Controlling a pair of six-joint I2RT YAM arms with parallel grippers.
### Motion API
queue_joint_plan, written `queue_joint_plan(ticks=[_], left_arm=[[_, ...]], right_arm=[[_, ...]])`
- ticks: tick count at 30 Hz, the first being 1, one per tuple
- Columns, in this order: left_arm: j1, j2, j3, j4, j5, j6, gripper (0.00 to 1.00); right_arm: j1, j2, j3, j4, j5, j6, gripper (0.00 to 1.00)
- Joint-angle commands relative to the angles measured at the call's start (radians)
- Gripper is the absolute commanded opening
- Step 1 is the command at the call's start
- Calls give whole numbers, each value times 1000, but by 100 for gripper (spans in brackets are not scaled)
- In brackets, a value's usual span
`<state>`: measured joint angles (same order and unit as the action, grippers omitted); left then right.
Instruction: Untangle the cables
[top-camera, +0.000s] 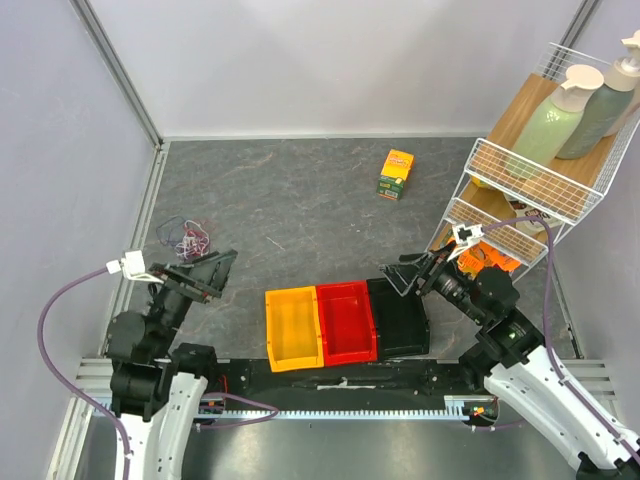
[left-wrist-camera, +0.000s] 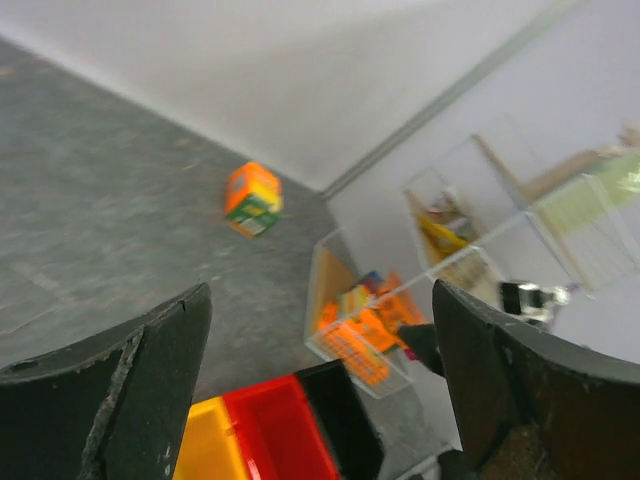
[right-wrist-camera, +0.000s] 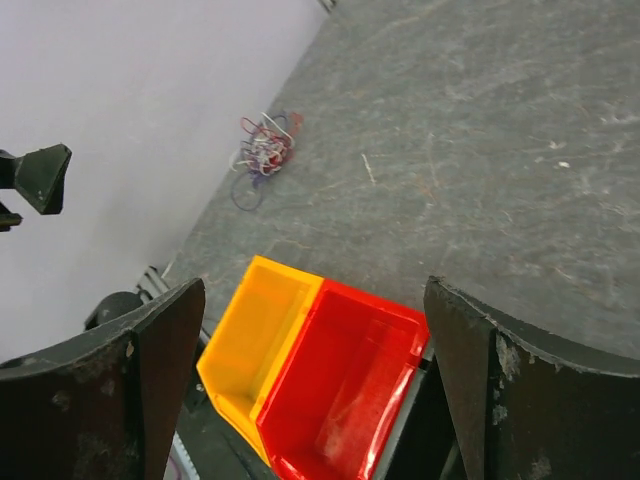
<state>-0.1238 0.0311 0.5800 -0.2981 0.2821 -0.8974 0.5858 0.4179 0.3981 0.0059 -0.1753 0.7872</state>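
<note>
The cables (top-camera: 188, 236) lie in one small tangled heap of purple, red and white loops on the grey table at the far left; they also show in the right wrist view (right-wrist-camera: 262, 152). My left gripper (top-camera: 222, 267) is open and empty, held above the table just right of and nearer than the heap. The cables are out of the left wrist view. My right gripper (top-camera: 402, 276) is open and empty, held over the black bin (top-camera: 398, 315), far from the cables.
Yellow (top-camera: 293, 326), red (top-camera: 346, 320) and black bins stand in a row at the near edge. A small orange and green box (top-camera: 397, 173) sits at the far middle. A wire shelf rack (top-camera: 530, 175) with bottles stands at the right.
</note>
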Motion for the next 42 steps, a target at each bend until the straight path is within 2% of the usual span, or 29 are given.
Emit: queue_joint_plan(ticks=[1,4,7,10,13,16,19,20,23,27,29,33,36,37,39,41,42], left_arm=[[9,180,95,-297,-138,173,97],[9,324,141,-378,-168,245,98],[9,449,185,-490,-331,212,99],[9,565,231,-501,-400,196,99],[9,752,306,-518,-441,255,99],[24,964,417,-626,-576,197,95],[90,1073,457,-673,-698,94,99],[122,1087,454,-653,-698,72,99],[249,1151,448,-564,-560,28,99],[351,1289,492,-523,-430,-15,99],[371,1340,494,-481,-448,-28,99],[434,1440,465,-379,-374,-21,99],[434,1471,454,-305,-341,26,84],[434,1468,449,-297,-325,40,74],[425,1433,420,-270,-314,52,61],[403,1379,358,-189,-287,67,57],[391,1362,331,-149,-249,80,50]], right_arm=[[5,45,76,-150,69,-42,98],[5,77,81,-121,22,-26,98],[5,125,79,-103,4,24,98],[5,173,79,-37,-107,17,98],[6,190,74,31,-190,-8,98],[19,211,119,-4,-158,-106,98],[74,290,194,-102,-90,-189,98],[101,317,218,-110,-61,-210,98],[227,428,297,-103,31,-246,98],[409,577,404,-48,163,-302,98],[446,648,441,33,168,-312,98],[491,806,514,188,163,-316,98],[514,921,576,265,193,-328,98],[514,952,600,269,212,-325,98],[513,1021,666,256,267,-345,98],[514,1082,718,270,344,-377,98],[516,1111,749,266,393,-396,98]])
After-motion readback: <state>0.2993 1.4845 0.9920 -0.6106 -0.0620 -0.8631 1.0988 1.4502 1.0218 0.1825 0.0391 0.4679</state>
